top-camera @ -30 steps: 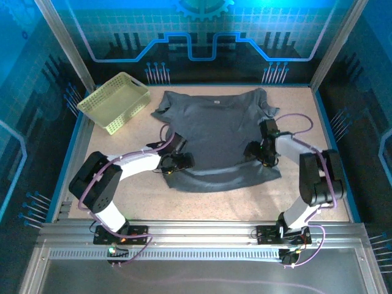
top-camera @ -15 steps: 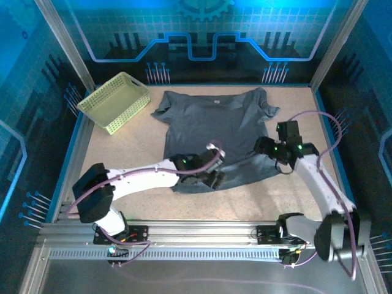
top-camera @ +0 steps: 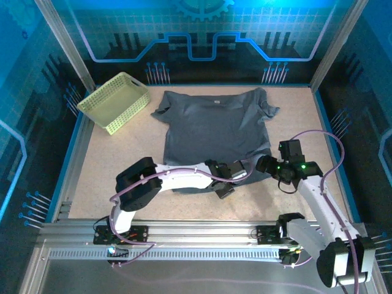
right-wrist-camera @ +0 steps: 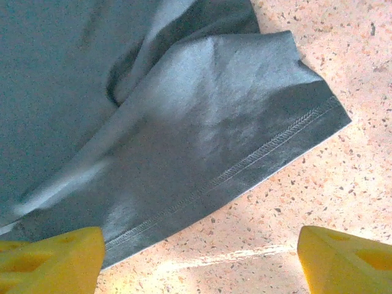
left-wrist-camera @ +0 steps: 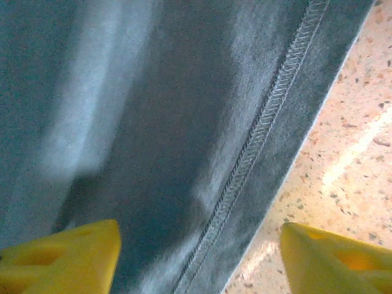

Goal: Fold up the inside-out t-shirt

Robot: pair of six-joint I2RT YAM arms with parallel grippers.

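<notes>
The inside-out t-shirt (top-camera: 214, 125) lies spread flat in the middle of the table, dark slate-grey, collar toward the far side. My left gripper (top-camera: 236, 176) reaches across to the shirt's near hem, right of centre. In the left wrist view the stitched hem (left-wrist-camera: 269, 116) runs between the yellow fingertips (left-wrist-camera: 61, 257) of the left gripper (left-wrist-camera: 196, 263), jaws apart, one over cloth and one over table. My right gripper (top-camera: 262, 165) hovers open at the near right corner of the shirt (right-wrist-camera: 318, 116). Bare tabletop lies between the right gripper (right-wrist-camera: 199, 263) fingers.
A pale yellow-green lattice basket (top-camera: 131, 112) stands at the far left corner, apart from the shirt. Speckled beige tabletop (top-camera: 122, 153) shows to the left and right of the shirt. Blue walls and metal posts ring the table.
My left gripper has swept right along the near hem, from the shirt's left side to right of centre. The right gripper has risen above the near right corner. The hem now lies straighter.
</notes>
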